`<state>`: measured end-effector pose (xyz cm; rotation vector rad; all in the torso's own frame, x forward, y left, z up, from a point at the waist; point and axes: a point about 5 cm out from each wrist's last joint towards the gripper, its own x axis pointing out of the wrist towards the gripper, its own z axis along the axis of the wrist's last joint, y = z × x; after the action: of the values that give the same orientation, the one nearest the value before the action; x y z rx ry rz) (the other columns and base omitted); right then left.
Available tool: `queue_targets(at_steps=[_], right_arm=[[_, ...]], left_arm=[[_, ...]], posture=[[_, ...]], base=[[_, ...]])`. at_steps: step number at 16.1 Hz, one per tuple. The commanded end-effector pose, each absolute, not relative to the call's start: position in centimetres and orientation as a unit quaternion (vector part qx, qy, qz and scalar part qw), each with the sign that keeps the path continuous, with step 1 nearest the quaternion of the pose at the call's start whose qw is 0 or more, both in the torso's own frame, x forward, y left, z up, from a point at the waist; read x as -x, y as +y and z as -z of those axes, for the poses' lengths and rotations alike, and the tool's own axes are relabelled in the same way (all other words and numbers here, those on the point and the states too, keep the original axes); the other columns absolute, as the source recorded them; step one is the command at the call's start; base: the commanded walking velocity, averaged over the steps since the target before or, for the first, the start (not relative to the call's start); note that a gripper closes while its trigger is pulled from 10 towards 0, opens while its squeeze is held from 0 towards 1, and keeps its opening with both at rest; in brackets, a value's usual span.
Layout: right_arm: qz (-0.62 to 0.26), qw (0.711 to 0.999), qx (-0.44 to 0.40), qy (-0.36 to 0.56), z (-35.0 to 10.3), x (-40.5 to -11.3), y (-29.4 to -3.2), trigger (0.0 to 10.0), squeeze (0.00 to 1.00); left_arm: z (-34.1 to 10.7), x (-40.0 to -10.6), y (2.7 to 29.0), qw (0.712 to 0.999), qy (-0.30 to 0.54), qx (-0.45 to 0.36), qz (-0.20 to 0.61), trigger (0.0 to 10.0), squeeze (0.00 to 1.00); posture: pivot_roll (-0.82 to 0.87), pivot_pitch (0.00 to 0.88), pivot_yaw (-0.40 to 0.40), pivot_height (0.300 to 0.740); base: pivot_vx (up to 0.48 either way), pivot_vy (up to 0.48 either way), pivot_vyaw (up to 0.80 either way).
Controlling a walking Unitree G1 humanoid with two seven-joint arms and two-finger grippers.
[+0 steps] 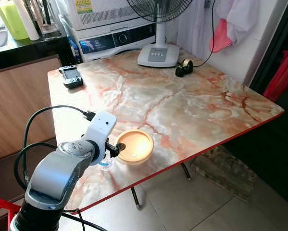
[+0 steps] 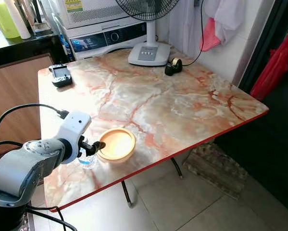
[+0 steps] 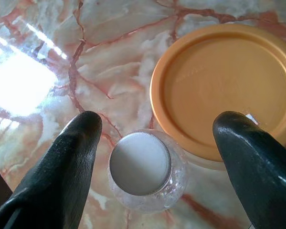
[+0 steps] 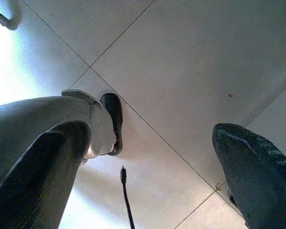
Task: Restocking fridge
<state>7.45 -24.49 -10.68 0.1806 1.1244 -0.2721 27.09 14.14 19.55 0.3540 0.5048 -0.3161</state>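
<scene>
A small clear bottle (image 3: 142, 167) with a white cap stands upright on the marble table (image 1: 182, 106), near its front left corner. It stands right beside a round orange lidded tub (image 1: 134, 146), and I cannot tell whether they touch. My left gripper (image 3: 158, 121) hovers just above the bottle, open, with one black finger (image 3: 71, 167) on each side of the cap and not touching it. The same gripper (image 1: 114, 148) appears at the tub's left edge in the left eye view. My right gripper (image 4: 152, 133) hangs idle over the tiled floor, open and empty.
A fan base (image 1: 158, 54), a black tape dispenser (image 1: 184, 67) and a small black handset (image 1: 71, 77) lie at the table's far side. A white appliance (image 1: 115, 36) stands behind. A patterned mat (image 1: 225, 168) lies on the floor under the table's right edge.
</scene>
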Motion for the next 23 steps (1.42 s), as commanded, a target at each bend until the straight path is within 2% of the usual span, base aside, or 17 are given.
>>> queue_targets(at_steps=[1, 4, 5, 8, 9, 16, 23], right_arm=[[0.127, 0.832, -0.081, 0.534, 10.7, -7.3, -24.6, 10.0, 0.00], [0.123, 0.832, -0.077, 0.536, 10.7, -7.3, -24.7, 10.0, 0.00], [0.122, 0.832, -0.077, 0.535, 10.7, -7.3, -24.7, 10.0, 0.00], [0.121, 0.833, -0.076, 0.535, 10.6, -7.3, -24.7, 10.0, 0.00], [0.122, 0.832, -0.076, 0.535, 10.6, -7.3, -24.8, 10.0, 0.00], [0.115, 0.832, -0.066, 0.539, 10.6, -7.3, -25.1, 10.0, 0.00], [0.108, 0.831, -0.060, 0.542, 10.6, -7.3, -25.1, 10.0, 0.00]], left_arm=[[-19.8, -27.3, 14.9, 0.944, 0.246, -0.180, 0.129, 8.0, 0.00], [-19.5, -27.3, 15.3, 0.944, 0.249, -0.181, 0.115, 3.6, 0.00], [-19.3, -27.3, 15.3, 0.945, 0.250, -0.180, 0.112, 1.2, 0.00], [-19.0, -27.2, 15.1, 0.944, 0.255, -0.174, 0.116, 1.2, 0.00], [-18.9, -27.2, 15.1, 0.944, 0.256, -0.172, 0.116, 0.0, 0.00], [-18.1, -27.0, 14.7, 0.944, 0.263, -0.164, 0.117, 0.0, 0.00], [-18.7, -27.5, 15.8, 0.950, 0.236, -0.189, 0.077, 0.0, 0.00]], posture=[[0.05, 0.000, 0.021, 0.740], [0.05, 0.000, 0.015, 0.740], [0.05, 0.000, 0.013, 0.740], [0.05, 0.000, 0.012, 0.740], [0.04, 0.000, 0.009, 0.740], [0.04, 0.000, -0.003, 0.740], [0.04, 0.000, -0.004, 0.740]], base=[[0.000, 0.000, 0.00], [0.000, 0.000, 0.00], [0.000, 0.000, 0.00], [0.000, 0.000, 0.00], [0.000, 0.000, 0.00], [0.000, 0.000, 0.00], [0.000, 0.000, 0.00]])
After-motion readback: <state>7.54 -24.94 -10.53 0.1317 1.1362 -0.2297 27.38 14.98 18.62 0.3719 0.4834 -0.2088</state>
